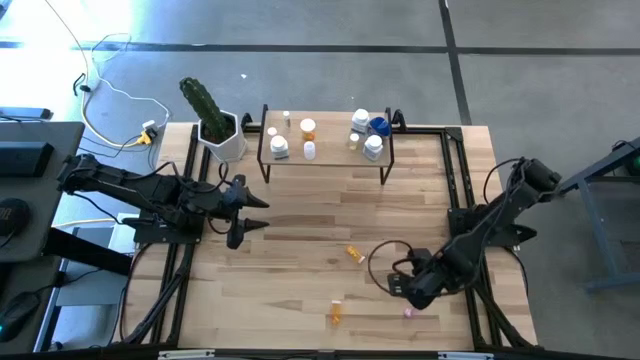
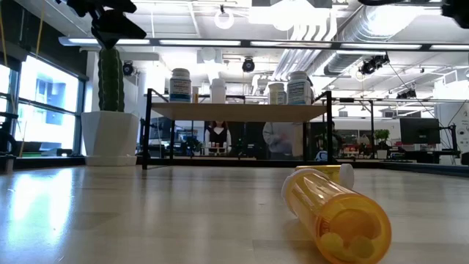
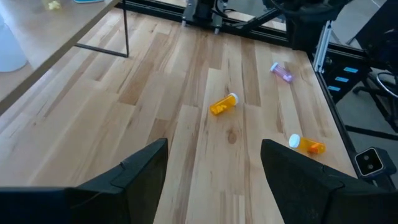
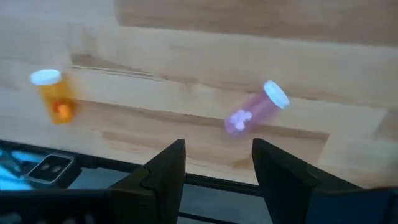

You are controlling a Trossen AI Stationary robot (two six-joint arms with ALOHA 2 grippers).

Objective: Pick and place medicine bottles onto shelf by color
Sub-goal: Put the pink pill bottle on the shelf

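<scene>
The shelf [image 1: 325, 160] stands at the table's far middle and bears several bottles: white ones [image 1: 280, 148], an orange one [image 1: 308, 128] and a blue one [image 1: 378, 126]. Three bottles lie on their sides on the table. One orange bottle [image 1: 355, 254] is at the centre, another orange bottle [image 1: 336, 314] is near the front edge, and a pink bottle [image 1: 408, 313] lies to its right. My right gripper [image 1: 404, 290] is open just above and behind the pink bottle [image 4: 256, 108]. My left gripper [image 1: 258, 214] is open and empty at the table's left.
A white hexagonal pot with a green cactus [image 1: 218, 130] stands left of the shelf. Black frame rails [image 1: 455, 180] run along both sides of the table. In the low view an orange bottle [image 2: 337, 216] lies close to the camera. Bare wood lies between the shelf and the loose bottles.
</scene>
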